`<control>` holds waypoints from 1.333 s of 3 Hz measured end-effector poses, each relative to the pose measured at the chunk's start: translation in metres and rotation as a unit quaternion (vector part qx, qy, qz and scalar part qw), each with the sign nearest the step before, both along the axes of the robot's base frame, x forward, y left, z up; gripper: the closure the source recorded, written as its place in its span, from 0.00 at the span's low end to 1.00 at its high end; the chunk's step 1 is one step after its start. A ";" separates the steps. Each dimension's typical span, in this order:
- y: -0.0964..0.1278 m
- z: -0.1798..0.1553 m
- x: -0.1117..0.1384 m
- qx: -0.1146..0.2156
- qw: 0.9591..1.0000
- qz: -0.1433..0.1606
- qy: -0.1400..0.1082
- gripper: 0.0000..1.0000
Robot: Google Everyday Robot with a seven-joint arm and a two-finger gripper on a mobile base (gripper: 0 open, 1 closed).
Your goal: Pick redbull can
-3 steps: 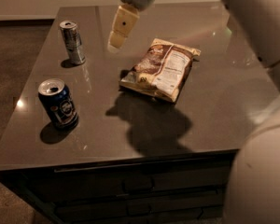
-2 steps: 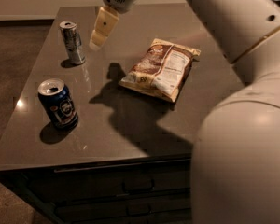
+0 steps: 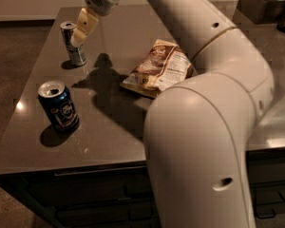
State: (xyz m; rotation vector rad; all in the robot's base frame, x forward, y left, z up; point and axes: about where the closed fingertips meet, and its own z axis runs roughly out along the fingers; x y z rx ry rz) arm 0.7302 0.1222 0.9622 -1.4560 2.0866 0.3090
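One end effector (image 3: 77,39), grip state unclear, overlaps the redbull can (image 3: 76,56), perhaps touching it.

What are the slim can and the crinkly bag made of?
The redbull can looks like metal, silver-grey with a shiny rim. The snack bag seems glossy plastic film, judging by its creases and glare. The gripper hangs close by the can's top.

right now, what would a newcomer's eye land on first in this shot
The big white robot arm fills the right foreground, bending up and over the dark table. Its pincer hangs at the far left, right by the slim redbull can. A wider dark blue can stands nearer on the left, with a snack bag lying mid-table.
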 end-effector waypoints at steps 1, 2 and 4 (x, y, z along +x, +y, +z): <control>0.022 -0.010 0.010 0.004 1.000 0.003 0.011 0.00; 0.039 -0.013 0.015 0.008 1.000 0.007 0.016 0.00; 0.065 -0.019 0.019 0.017 0.999 0.010 0.033 0.00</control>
